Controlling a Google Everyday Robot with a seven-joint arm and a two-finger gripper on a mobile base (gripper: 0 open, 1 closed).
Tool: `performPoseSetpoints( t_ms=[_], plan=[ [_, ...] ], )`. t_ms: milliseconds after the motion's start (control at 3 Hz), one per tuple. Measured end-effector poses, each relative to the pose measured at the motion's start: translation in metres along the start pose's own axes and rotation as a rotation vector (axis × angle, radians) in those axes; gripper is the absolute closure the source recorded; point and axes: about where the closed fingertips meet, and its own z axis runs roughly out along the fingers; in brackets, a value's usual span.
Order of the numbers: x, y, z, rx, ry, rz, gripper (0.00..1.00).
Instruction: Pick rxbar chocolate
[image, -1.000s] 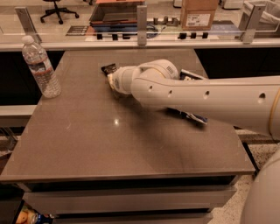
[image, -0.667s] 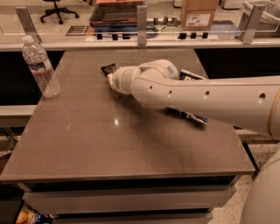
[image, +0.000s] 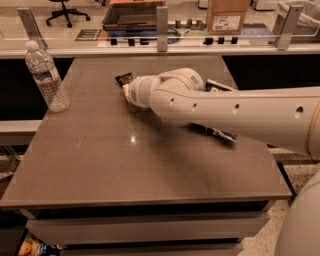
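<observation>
The rxbar chocolate is a small black wrapper lying on the grey table towards the back middle. Only its far end shows past the arm. My gripper is at the end of the white arm, right at the near side of the bar and low over the table. The arm's wrist hides most of the gripper. I cannot tell whether it touches the bar.
A clear water bottle stands at the back left of the table. A dark crinkly bag lies mostly under the arm on the right. A glass-railed counter with a cardboard box runs behind the table.
</observation>
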Motion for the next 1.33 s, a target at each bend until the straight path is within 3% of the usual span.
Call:
performPoseSetpoints(
  t_ms=[1333],
  plan=[
    [-0.0001, 0.0000, -0.0003, 0.000, 0.000, 0.000, 1.00]
  ],
)
